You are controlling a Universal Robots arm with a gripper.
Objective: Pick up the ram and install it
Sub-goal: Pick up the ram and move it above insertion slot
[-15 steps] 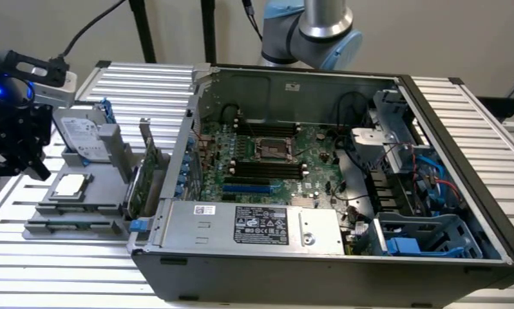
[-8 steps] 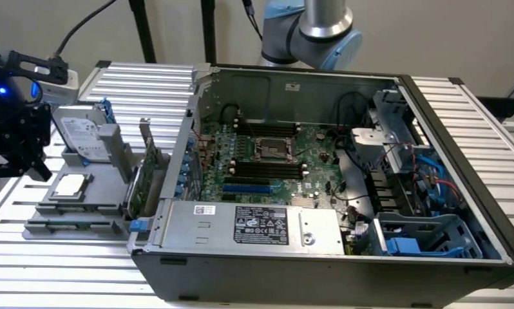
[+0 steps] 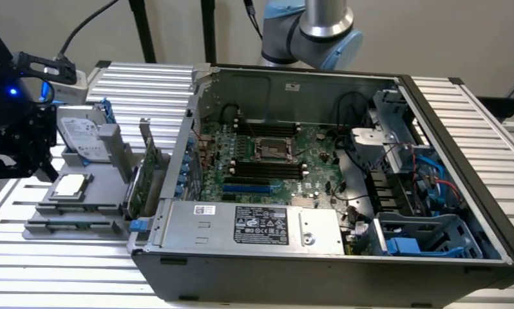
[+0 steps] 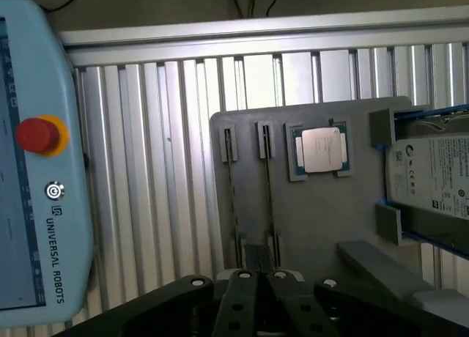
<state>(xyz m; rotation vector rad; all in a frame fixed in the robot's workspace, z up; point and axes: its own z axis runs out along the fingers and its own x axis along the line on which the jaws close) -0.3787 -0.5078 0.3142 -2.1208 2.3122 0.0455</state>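
Observation:
The ram stands on edge in a narrow slot of the grey parts holder (image 4: 315, 227); I see it as a thin green strip (image 4: 268, 198), with a second thin stick (image 4: 232, 198) in the slot beside it. In the exterior view, the ram is a green strip (image 3: 68, 224) along the holder's near side. My gripper (image 4: 258, 258) hangs above the holder's edge, just short of the slots. It is shut with nothing in it. In the exterior view, the gripper (image 3: 8, 167) is at the far left, above and beside the holder (image 3: 111, 193).
The holder also carries a processor chip (image 4: 320, 150), a hard drive (image 4: 432, 176) and an upright green expansion card (image 3: 145, 180). The open computer case (image 3: 463, 257) with its motherboard (image 3: 266, 161) fills the exterior view's right. A teach pendant (image 4: 37, 154) lies on the slatted table (image 4: 161, 176).

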